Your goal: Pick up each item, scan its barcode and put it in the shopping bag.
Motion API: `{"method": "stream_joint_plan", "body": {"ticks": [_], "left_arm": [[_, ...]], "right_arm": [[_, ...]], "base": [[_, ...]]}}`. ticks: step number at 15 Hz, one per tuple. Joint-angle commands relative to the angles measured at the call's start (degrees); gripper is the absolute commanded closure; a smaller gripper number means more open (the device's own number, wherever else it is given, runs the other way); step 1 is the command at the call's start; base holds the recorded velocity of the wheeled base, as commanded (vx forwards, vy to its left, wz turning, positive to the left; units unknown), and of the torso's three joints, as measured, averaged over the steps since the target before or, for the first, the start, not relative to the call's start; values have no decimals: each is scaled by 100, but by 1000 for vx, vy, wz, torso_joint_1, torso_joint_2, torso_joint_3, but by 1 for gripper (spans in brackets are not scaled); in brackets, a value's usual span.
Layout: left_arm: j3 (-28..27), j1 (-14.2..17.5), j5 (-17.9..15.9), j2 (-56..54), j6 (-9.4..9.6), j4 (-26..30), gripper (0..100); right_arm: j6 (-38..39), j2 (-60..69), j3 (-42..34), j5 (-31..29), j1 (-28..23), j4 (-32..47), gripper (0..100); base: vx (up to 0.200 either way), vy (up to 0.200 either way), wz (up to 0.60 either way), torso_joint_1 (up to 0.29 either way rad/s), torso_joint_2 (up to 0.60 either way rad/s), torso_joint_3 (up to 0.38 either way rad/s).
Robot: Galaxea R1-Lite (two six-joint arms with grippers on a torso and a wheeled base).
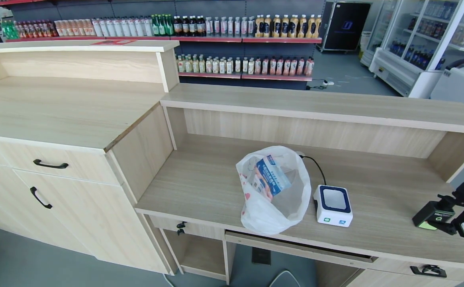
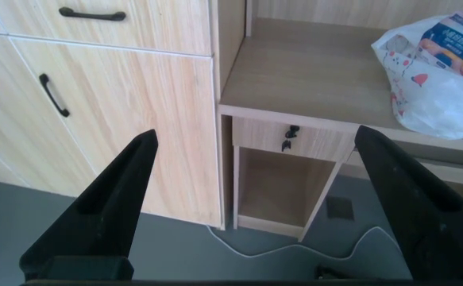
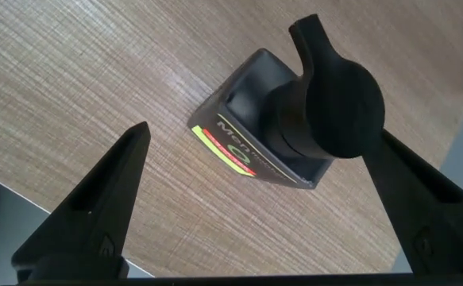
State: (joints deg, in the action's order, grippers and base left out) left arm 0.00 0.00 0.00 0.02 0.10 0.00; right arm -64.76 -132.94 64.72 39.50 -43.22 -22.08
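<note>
Black box (image 3: 243, 119) on the tabletop (image 3: 72, 95), straddled by the right gripper (image 3: 264, 137), jaws apart, likely for grasping; left gripper (image 2: 256, 133) idle, jaws apart.

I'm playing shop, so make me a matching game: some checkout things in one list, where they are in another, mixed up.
Things:
1. blue and white cardboard box
2. white square scanner with a dark blue top
3. black box with a green-yellow label

Places:
A. below the right tool
B. inside the white plastic shopping bag
C. on the wooden counter beside that bag

Pairs: 1-B, 2-C, 3-A
</note>
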Motion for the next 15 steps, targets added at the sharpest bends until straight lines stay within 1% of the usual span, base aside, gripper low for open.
{"method": "stream_joint_plan", "body": {"ticks": [1, 7, 9, 10, 15], "left_arm": [[0, 0, 0, -2, -1, 0, 0], [0, 0, 0, -2, -1, 0, 0], [0, 0, 0, -2, -1, 0, 0], [0, 0, 0, -2, -1, 0, 0], [0, 0, 0, -2, -1, 0, 0]], "right_arm": [[-2, -66, 58, -3, 103, -7, 0], [-28, -241, 208, -21, 208, -16, 0], [-63, -285, 208, -135, 235, -7, 0], [-63, -320, 208, -153, 243, -16, 100], [-99, -391, 146, -214, 252, -139, 100]], "base": [[0, 0, 0, 0, 0, 0], [0, 0, 0, 0, 0, 0], [0, 0, 0, 0, 0, 0], [0, 0, 0, 0, 0, 0], [0, 0, 0, 0, 0, 0]]}}
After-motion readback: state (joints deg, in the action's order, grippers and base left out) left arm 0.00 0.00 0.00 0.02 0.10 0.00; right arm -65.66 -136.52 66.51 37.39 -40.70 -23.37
